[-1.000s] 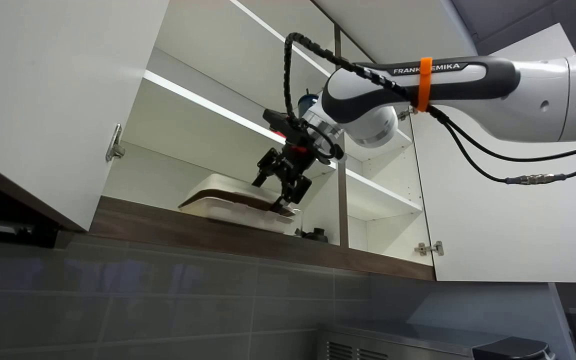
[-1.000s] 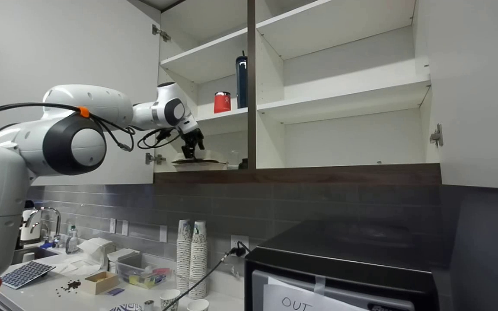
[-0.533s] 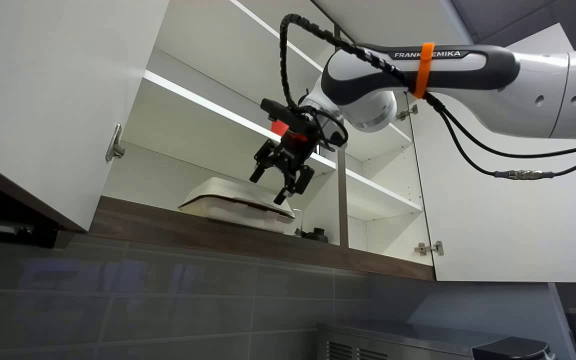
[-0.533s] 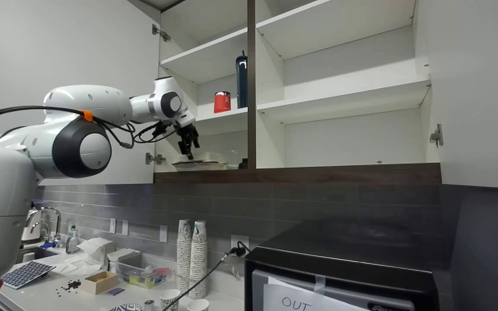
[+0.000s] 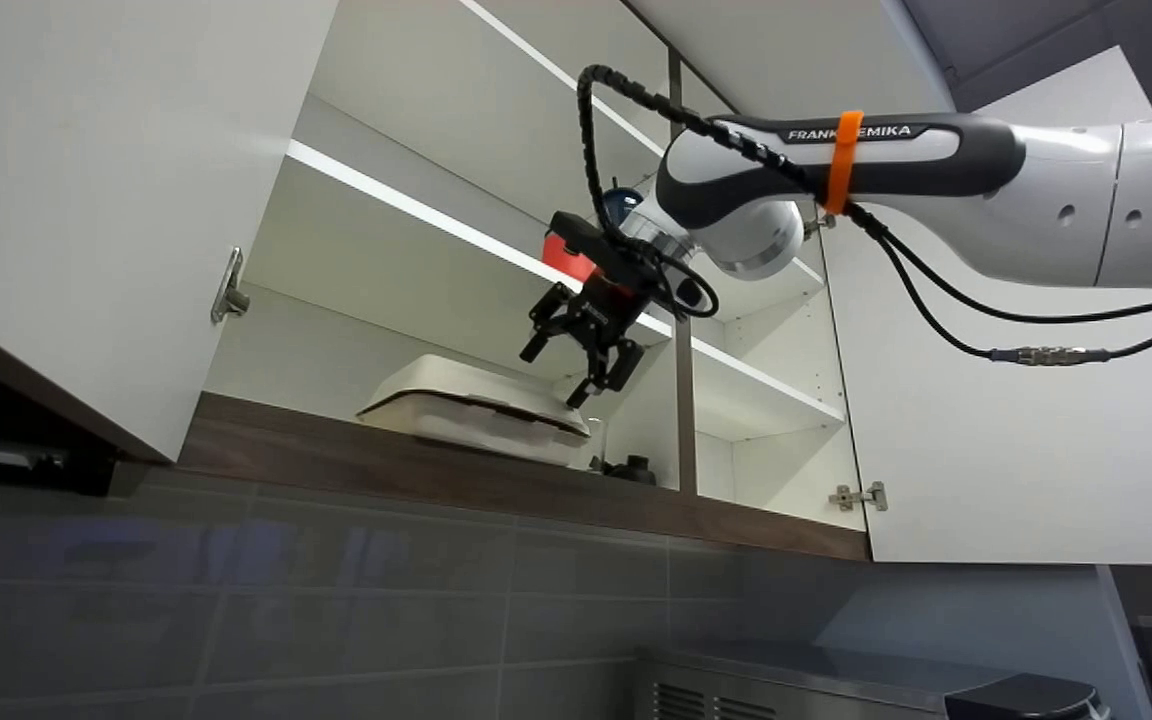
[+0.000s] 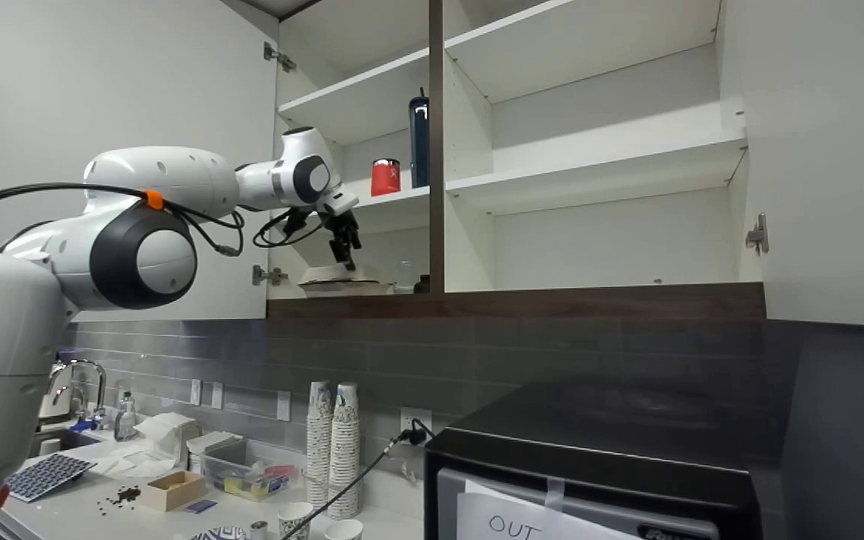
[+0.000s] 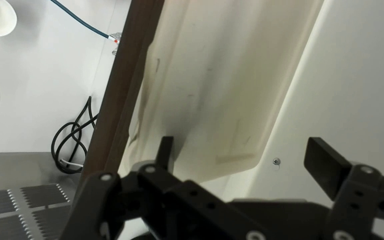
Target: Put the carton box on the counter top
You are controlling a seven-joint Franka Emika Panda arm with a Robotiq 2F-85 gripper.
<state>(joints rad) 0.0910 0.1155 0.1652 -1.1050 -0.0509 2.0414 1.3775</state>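
in an exterior view, the box (image 5: pixel 471 425) sits on the floor of the cabinet (image 5: pixel 436 475), its lid (image 5: pixel 481 387) down, a thin dark line along the seam. the claw (image 5: pixel 556 372) is at the box's 2 o'clock, pointing down to 7, released, its fingers (image 5: pixel 534 346) spread well apart. the lower one shows right by the lid's end; whether they touch i cannot tell. from the claw the arm (image 5: pixel 986 225) stretches off between 2 and 3. the red cup (image 5: pixel 564 262) is at the claw's 12, the bottle (image 5: pixel 622 203) at the cup's 1, both partly hidden. near the box at 4 is a dark object (image 5: pixel 636 470), too shaded to name.

in an exterior view, the box is well above the counter (image 6: pixel 394 521), the claw at its 12. red cup and bottle stand side by side on the shelf (image 6: pixel 398 210), at the box's 1. down at 6 are paper cups (image 6: pixel 318 450) in two stacks, at 7 the bin (image 6: pixel 214 472), at 4 the appliance (image 6: pixel 589 442).

in the wrist view, the box runs from 7 up to 12. the fingers stand far apart: the one at 7 overlaps the box, the one at 4 is past its long edge, with a screw (image 7: pixel 276 161) between. the cabinet's brown edge runs beside the box from 8 to 11. beyond it, at 9 and 10, are white round things (image 7: pixel 2 23), cut off by the frame.
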